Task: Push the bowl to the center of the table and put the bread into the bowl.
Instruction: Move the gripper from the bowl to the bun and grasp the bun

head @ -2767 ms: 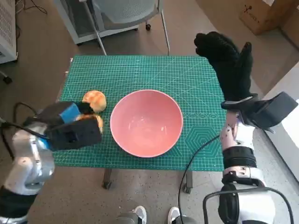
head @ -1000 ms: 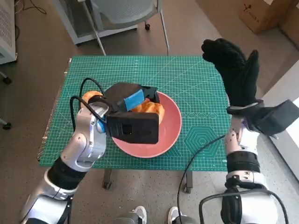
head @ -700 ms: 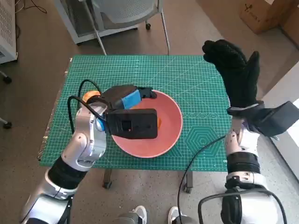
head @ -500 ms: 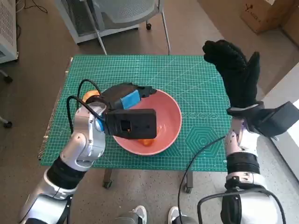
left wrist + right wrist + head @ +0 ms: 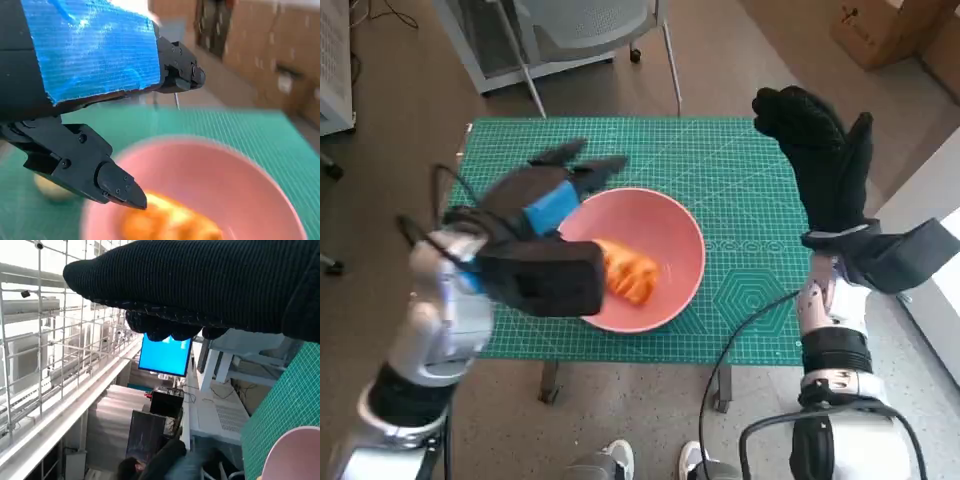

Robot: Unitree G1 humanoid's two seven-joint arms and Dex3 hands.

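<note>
- Our left hand [image 5: 548,190] hangs above the table's left half, beside the left rim of the bowl, its blue-taped back up and its black fingers [image 5: 592,167] spread apart with nothing between them
- From the left wrist view we see the same: the taped hand [image 5: 90,50] sits over the near edge of the bowl, fingers [image 5: 122,187] apart and empty, with the bread just below them
- Our right hand [image 5: 817,150], in the black knitted glove, is raised upright over the table's far right corner, palm flat, fingers stretched and holding nothing
- In the right wrist view the glove [image 5: 200,285] runs as a dark band, and beyond it we make out a lit blue screen [image 5: 165,356] and a person [image 5: 165,460] seated low down
- The pink bowl [image 5: 675,235] stands on the green cutting mat [image 5: 720,160] near the middle of the table
- One piece of bread [image 5: 625,270], golden and lumpy, lies inside the bowl, roughly in the middle
- In the left wrist view a pale round lump [image 5: 50,187] lies on the mat outside the bowl, too blurred for us to name
- A chair [image 5: 590,25] stands behind the table's far edge, and shoes [image 5: 615,462] show on the floor at the near edge
</note>
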